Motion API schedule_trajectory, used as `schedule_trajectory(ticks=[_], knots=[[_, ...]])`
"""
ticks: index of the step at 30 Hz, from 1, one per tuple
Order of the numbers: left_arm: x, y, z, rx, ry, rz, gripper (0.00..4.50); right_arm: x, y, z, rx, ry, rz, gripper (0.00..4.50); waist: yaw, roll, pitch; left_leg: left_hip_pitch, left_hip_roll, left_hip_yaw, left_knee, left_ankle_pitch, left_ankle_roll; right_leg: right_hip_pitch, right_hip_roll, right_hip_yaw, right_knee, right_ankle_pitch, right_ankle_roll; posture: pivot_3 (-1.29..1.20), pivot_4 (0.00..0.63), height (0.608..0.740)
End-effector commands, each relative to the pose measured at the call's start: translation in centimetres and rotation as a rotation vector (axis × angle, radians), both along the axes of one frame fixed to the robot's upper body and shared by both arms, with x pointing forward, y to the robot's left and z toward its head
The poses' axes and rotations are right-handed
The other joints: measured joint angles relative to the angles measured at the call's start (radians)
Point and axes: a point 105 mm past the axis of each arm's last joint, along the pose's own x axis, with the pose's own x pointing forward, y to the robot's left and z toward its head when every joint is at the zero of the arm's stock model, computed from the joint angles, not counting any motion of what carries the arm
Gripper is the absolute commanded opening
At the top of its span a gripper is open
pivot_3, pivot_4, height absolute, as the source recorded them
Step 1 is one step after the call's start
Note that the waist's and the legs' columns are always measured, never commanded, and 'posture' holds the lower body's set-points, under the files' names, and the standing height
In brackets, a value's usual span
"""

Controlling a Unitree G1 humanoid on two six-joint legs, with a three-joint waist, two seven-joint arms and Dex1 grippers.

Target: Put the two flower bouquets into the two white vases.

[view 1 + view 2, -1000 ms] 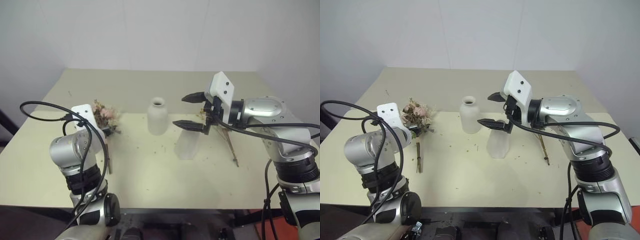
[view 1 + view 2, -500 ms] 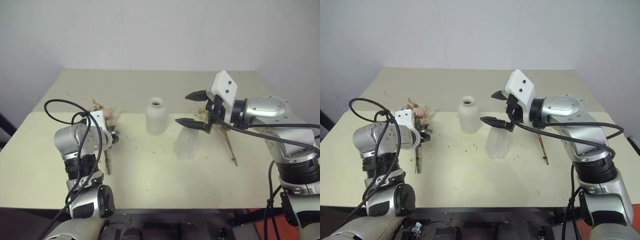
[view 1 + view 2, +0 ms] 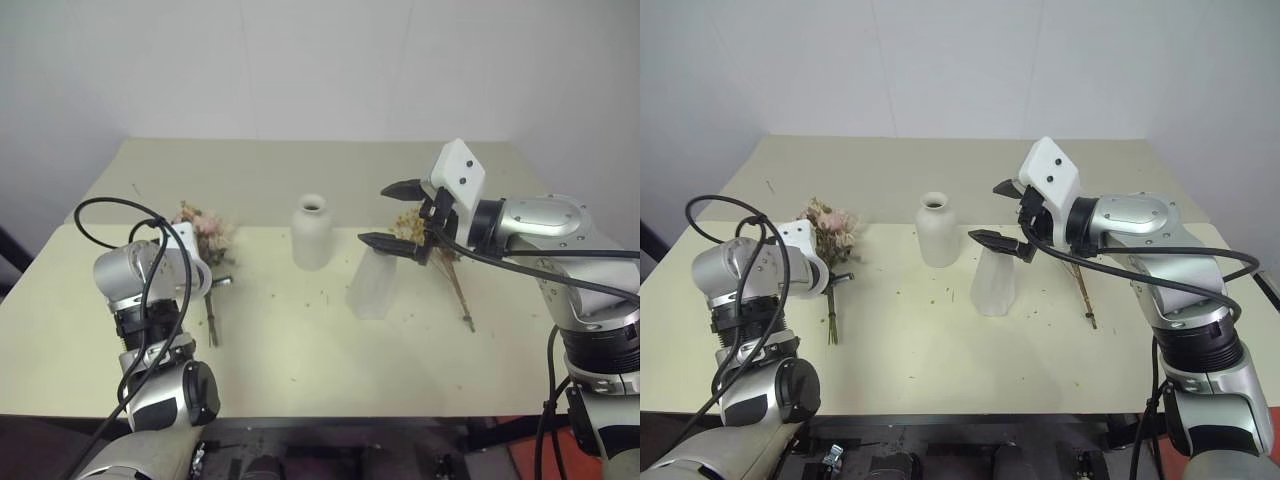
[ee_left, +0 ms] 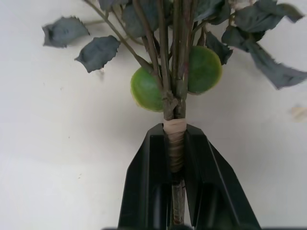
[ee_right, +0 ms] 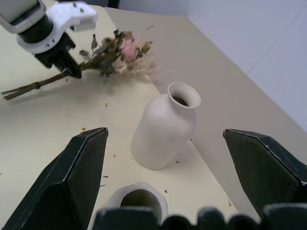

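Observation:
The pink rose bouquet lies on the table's left side, and my left gripper is shut on its taped stems just below the green leaves. At the table's middle stands the bottle-shaped white vase. The cone-shaped white vase is to its right. My right gripper hangs open just above the cone vase, whose mouth sits below its fingers. The yellow-orange bouquet lies behind that gripper, its stems stretching toward the front right.
Dried crumbs of petals dot the cream table around the vases. The rose bouquet's stem ends point toward the front edge. A white wall rises behind the table's far edge.
My left gripper has gone from open to shut on the rose bouquet's stems, after the left hand moved down and turned. The right gripper remains open over the cone vase.

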Motion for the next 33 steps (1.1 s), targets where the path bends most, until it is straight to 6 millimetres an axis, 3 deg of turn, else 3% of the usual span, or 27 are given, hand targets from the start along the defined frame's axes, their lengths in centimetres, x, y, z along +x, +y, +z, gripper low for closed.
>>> schedule_trajectory(ticks=[1,5,10,13,18,24,27,33], knots=[[0.7,0.7,7.0,0.047,-0.361,-0.01,0.12,-0.1,-0.8,1.5,0.012,-0.059,-0.033,4.5,0.0,0.0,0.0,0.0,0.0,0.0,0.0,0.0,0.0,0.0,0.0,0.0,0.0,0.0,0.0,0.0,0.15,0.74],[0.4,0.5,14.0,0.138,-0.799,-0.157,0.12,0.1,-1.2,1.5,0.012,-0.063,-0.056,4.5,0.0,0.0,0.0,0.0,0.0,0.0,-0.001,0.0,-0.001,0.0,0.0,0.0,-0.001,0.0,0.0,0.0,0.15,0.74],[1.4,0.2,17.9,0.065,-1.087,-0.28,0.12,0.5,-1.6,1.3,0.021,-0.081,-0.093,4.5,0.009,0.0,0.0,0.0,0.0,0.001,-0.001,0.001,-0.001,0.001,0.0,0.0,-0.001,0.0,0.0,0.0,0.15,0.74],[2.2,-0.5,20.4,-0.158,-1.306,-0.39,0.12,0.5,-1.6,1.3,0.034,-0.091,-0.106,4.5,0.014,0.0,0.0,0.0,0.0,0.0,0.0,0.001,-0.002,0.001,0.0,-0.001,-0.002,0.0,0.0,0.0,0.15,0.74],[4.2,-3.4,20.7,-0.329,-1.429,-0.585,0.12,0.1,-1.8,1.5,0.054,-0.102,-0.14,4.5,0.011,0.0,0.0,-0.003,0.0,0.001,0.0,0.001,-0.001,0.001,-0.001,-0.001,-0.004,0.001,0.0,0.0,0.15,0.74],[4.5,-6.0,21.4,-0.545,-1.512,-0.723,0.12,-0.7,-2.5,1.4,0.071,-0.116,-0.201,4.5,0.004,0.0,0.0,-0.005,0.0,0.0,0.0,0.0,0.0,-0.001,0.0,-0.001,-0.005,0.001,0.001,0.0,0.15,0.74],[4.1,-7.1,21.3,-0.563,-1.566,-0.786,0.12,-1.1,-2.7,1.4,0.079,-0.128,-0.225,4.5,-0.002,0.0,0.0,-0.005,0.0,0.0,0.0,0.0,0.0,-0.001,0.0,-0.001,-0.005,0.001,0.002,0.0,0.15,0.74],[4.8,-10.1,20.0,-0.508,-1.492,-0.873,0.12,-1.9,-3.0,1.7,0.095,-0.146,-0.271,4.5,-0.002,0.0,0.0,-0.003,0.0,0.0,0.0,0.0,0.0,-0.001,0.0,-0.001,-0.002,0.001,0.003,0.0,0.15,0.74]])
